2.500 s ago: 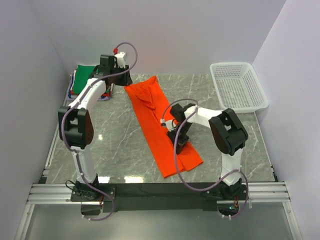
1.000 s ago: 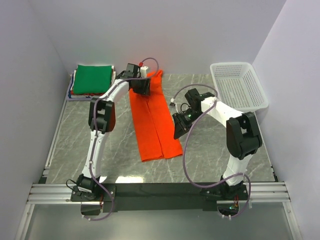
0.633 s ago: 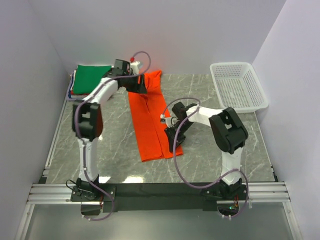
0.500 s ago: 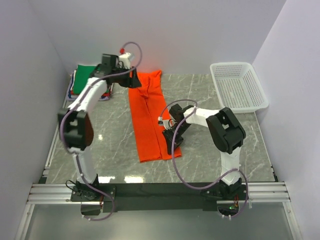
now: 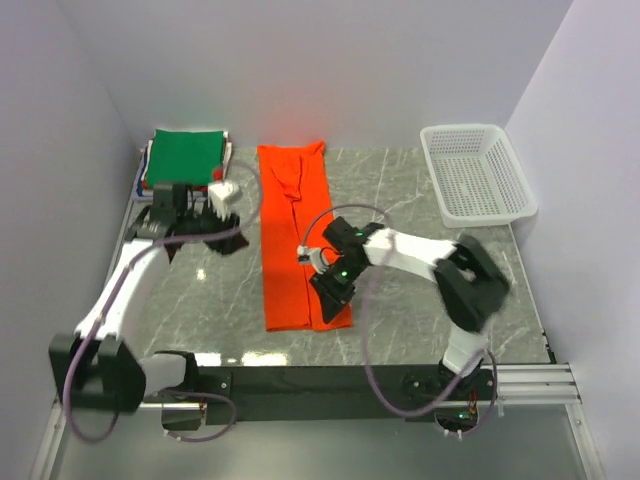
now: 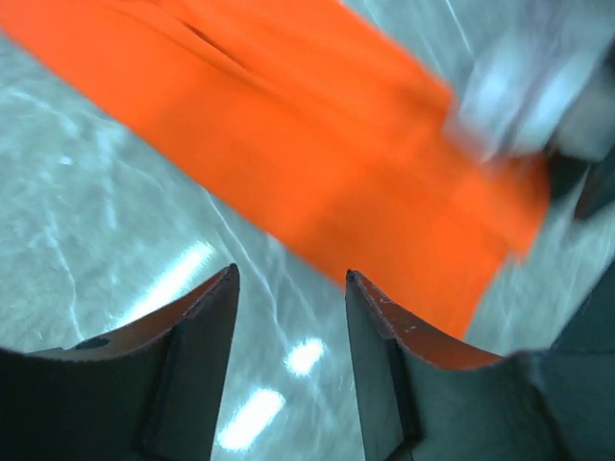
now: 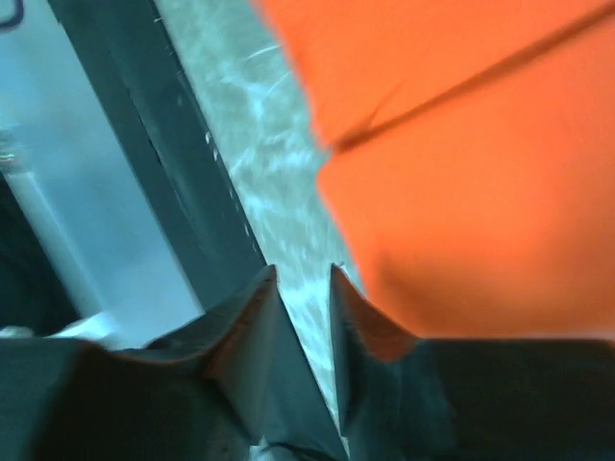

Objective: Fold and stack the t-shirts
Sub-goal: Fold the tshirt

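The orange t-shirt (image 5: pixel 290 230) lies folded into a long narrow strip running from the back wall toward the near edge. A green t-shirt (image 5: pixel 186 157) tops a folded stack at the back left. My left gripper (image 5: pixel 238 243) hovers over bare table just left of the strip's middle, open, with only the table between its fingers (image 6: pixel 197 336); the orange t-shirt (image 6: pixel 317 144) fills the view beyond. My right gripper (image 5: pixel 328 292) is low at the strip's near right edge, open by a narrow gap with nothing in it. Its right fingertip sits beside the orange t-shirt (image 7: pixel 480 144).
A white lattice basket (image 5: pixel 478 185) stands at the back right. The marble table (image 5: pixel 420 310) ends at a dark rail (image 7: pixel 183 182) along the near edge, close to my right gripper. Walls close in the left, back and right sides.
My left arm has swung from the shirt's far end back to the near left, beside the strip's middle. My right gripper slid a little left and nearer along the strip's near end.
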